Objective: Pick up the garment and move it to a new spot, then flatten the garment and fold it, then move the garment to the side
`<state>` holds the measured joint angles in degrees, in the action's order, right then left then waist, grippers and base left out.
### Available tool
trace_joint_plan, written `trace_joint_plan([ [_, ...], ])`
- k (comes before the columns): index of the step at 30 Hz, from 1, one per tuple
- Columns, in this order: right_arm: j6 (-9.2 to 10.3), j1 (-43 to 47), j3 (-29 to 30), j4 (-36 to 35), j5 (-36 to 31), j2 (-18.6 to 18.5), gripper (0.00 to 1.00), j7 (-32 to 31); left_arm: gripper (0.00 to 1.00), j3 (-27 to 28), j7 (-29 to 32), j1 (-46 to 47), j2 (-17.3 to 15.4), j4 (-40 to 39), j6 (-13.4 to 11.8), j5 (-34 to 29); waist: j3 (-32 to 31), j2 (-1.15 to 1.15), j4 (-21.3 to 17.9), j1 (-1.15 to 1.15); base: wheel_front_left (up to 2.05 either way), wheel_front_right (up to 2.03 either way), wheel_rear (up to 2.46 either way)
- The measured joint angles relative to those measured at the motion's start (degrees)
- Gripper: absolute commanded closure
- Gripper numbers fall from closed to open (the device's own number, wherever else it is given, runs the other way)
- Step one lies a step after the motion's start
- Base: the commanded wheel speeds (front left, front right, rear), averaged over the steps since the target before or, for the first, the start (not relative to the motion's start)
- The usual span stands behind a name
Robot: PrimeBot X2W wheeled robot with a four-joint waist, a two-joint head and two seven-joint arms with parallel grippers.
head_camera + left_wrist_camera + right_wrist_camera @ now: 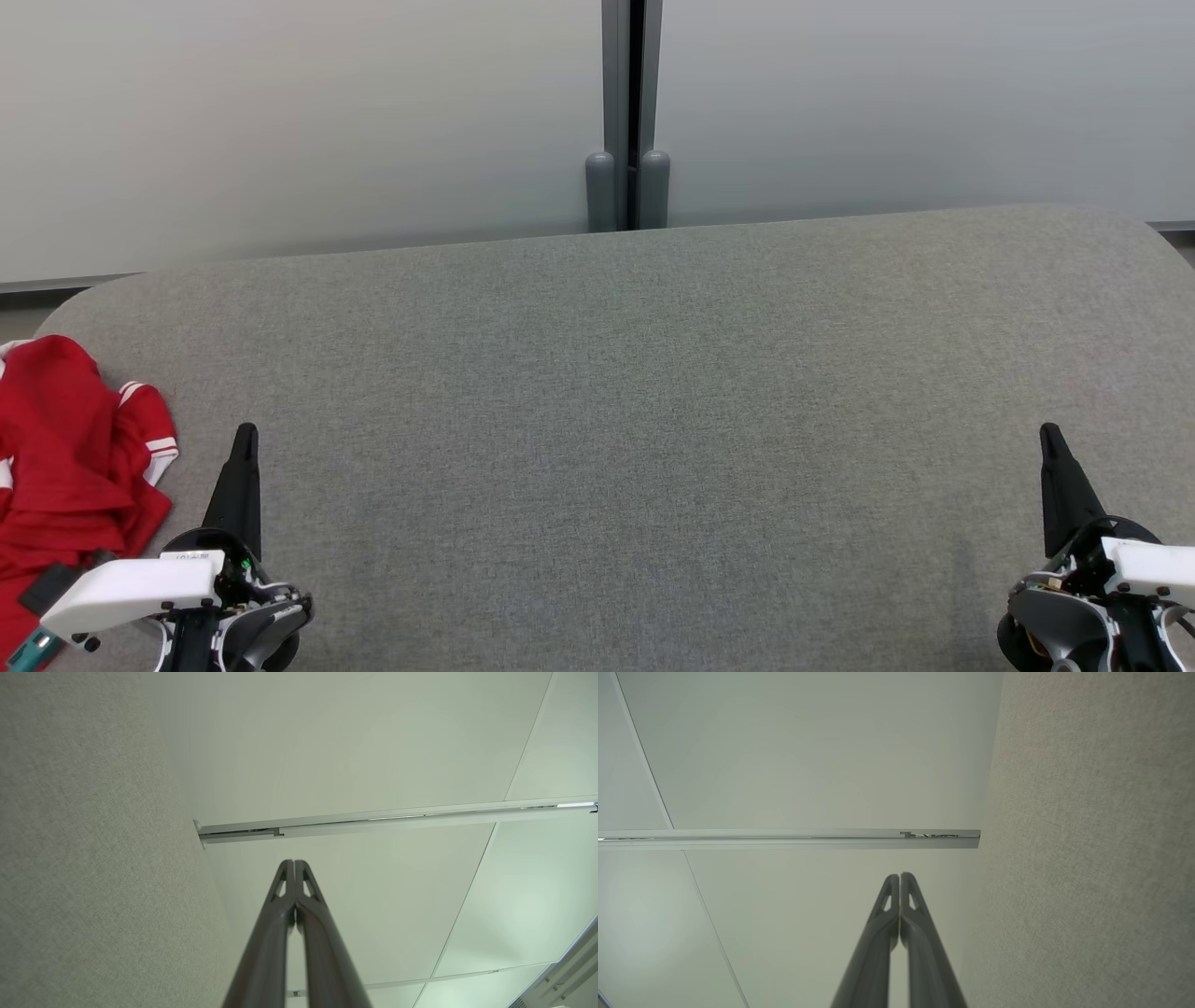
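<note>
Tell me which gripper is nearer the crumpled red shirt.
Left. The left gripper, shut, points up just right of the red shirt at the left end of the gray surface. The right gripper, also shut, is far across at the opposite end.

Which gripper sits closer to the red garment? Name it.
The left gripper, at the lower left of the head view, just beside the red garment; the right gripper stands far across the grey table.
</note>
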<state>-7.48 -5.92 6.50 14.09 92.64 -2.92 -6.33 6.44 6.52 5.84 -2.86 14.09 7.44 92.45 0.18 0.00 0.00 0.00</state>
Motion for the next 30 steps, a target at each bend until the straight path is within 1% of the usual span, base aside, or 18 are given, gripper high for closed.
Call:
trace_joint_plan([
  [13, 0.00, 0.00, 0.01, 0.00, -0.01, 0.01, 1.00, -0.04, 1.00, 0.01, 0.00, 0.01, 0.00, 0.00, 0.00, 0.00, 0.00, 0.00, 0.00, 0.00, 0.00, 0.00, 0.00],
  [14, 0.00, 0.00, 0.02, 0.00, -0.01, 0.01, 0.00, -0.04, 0.00, 0.01, 0.00, 0.01, 0.00, 0.00, 0.00, 0.00, 0.00, 0.00, 0.00, 0.00, 0.00, 0.00, 0.00],
  [18, 0.01, 1.49, -0.02, 1.51, 0.02, 0.51, 0.00, 0.02, 0.00, -0.26, -0.08, -1.93, 0.55, 1.58, -0.04, 0.00, 0.00, 0.00, -0.01, 0.00, 0.00, 0.00, 0.00],
  [24, 0.01, 1.75, -0.51, 0.81, -0.53, 0.55, 0.00, 1.07, 0.00, -1.57, -1.32, -1.85, 0.58, 1.21, -0.12, -0.30, 0.03, 0.00, 0.02, 0.00, 0.00, 0.00, 0.00],
  [28, 0.01, 1.46, -1.51, 0.12, -2.23, 0.11, 0.00, 2.40, 0.00, -2.75, -2.68, -1.54, 0.27, 0.88, -0.12, -1.60, 0.04, 0.00, 0.05, 0.00, 0.00, 0.00, 0.00],
  [30, 0.01, 1.23, -1.93, -0.11, -3.61, -0.33, 0.00, 3.10, 0.00, -3.50, -3.43, -1.05, -0.16, 0.82, -0.12, -3.50, 0.04, 0.00, 0.07, 0.00, 0.00, 0.00, 0.00],
])
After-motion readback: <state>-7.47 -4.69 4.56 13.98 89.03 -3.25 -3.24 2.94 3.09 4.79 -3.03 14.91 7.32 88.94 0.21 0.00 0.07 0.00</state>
